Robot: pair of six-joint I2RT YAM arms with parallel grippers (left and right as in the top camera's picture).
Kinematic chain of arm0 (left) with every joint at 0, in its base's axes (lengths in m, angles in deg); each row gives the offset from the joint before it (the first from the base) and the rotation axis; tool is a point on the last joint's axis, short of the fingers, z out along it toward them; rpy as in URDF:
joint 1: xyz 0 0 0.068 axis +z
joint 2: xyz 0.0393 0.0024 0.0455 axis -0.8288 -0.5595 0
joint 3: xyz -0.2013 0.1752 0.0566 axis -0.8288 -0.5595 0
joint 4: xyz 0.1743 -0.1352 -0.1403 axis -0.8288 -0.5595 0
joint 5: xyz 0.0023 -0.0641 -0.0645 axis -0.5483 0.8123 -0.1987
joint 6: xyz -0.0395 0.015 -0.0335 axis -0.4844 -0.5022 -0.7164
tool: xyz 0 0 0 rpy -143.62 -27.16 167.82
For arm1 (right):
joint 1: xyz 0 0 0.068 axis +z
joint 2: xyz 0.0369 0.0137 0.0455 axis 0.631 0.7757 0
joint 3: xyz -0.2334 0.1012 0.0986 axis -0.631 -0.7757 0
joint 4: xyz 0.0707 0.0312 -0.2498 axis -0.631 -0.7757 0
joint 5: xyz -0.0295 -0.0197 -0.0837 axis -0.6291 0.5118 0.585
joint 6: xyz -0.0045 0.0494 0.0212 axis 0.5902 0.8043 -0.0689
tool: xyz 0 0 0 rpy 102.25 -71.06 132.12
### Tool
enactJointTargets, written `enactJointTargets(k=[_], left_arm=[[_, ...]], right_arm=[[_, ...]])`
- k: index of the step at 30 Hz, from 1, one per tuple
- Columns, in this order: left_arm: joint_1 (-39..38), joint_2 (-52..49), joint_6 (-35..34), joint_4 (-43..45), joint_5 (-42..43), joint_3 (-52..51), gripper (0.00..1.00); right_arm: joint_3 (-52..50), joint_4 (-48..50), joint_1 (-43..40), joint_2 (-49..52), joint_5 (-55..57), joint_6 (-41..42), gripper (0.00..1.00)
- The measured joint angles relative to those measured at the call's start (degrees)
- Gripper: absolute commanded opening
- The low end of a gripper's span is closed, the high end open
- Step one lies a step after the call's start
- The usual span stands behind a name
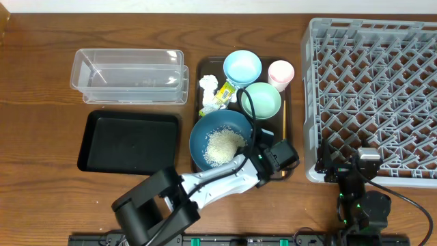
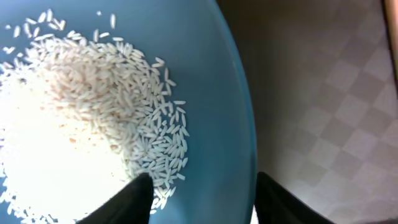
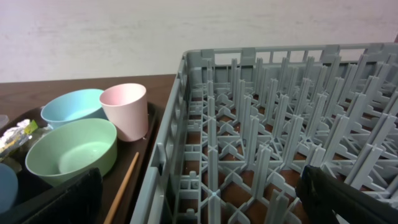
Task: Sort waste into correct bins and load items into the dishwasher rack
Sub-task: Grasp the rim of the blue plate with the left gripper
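The dark blue plate (image 1: 218, 126) lies on the front of the brown tray with a heap of white rice (image 1: 224, 145) in it. My left gripper (image 1: 251, 149) is at the plate's right rim. In the left wrist view its jaws stand apart astride that rim (image 2: 245, 124). One finger (image 2: 134, 196) rests by the rice (image 2: 68, 118) and the other is outside the plate. My right gripper (image 3: 199, 199) hangs open over the front left corner of the dishwasher rack (image 1: 375, 96), holding nothing. Behind the plate are crumpled tissue (image 1: 208, 85), a yellow-green wrapper (image 1: 220, 98), a light blue bowl (image 1: 242, 66), a mint green bowl (image 1: 261, 100), a pink cup (image 1: 280, 72) and chopsticks (image 1: 283, 130).
The clear tub (image 1: 130, 74) stands at the back left, with the shallow black tray (image 1: 128, 140) in front of it. The brown serving tray (image 1: 203, 68) lies between these bins and the rack. The right wrist view shows the mint bowl (image 3: 71, 152), the pink cup (image 3: 126, 111) and a chopstick (image 3: 121, 186).
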Motion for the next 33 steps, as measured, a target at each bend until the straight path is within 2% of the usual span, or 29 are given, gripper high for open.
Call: enactJointTargets(k=[4,18,27,33], left_arm=[[0.0,0.11,0.09,-0.7,0.0,0.0,0.43],[-0.07,0.09,0.33,-0.72,0.07,0.0,0.15],[-0.13,0.7,0.92,-2.05,-0.2,0.0,0.07],[-0.11,6.34,1.11,-5.29,-0.37,0.0,0.06]], right_arm=[[0.0,0.02,0.0,0.0,0.0,0.02,0.99],[0.0,0.02,0.0,0.0,0.0,0.02,0.99],[0.0,0.02,0.0,0.0,0.0,0.02,0.99],[0.0,0.0,0.0,0.0,0.0,0.02,0.99]])
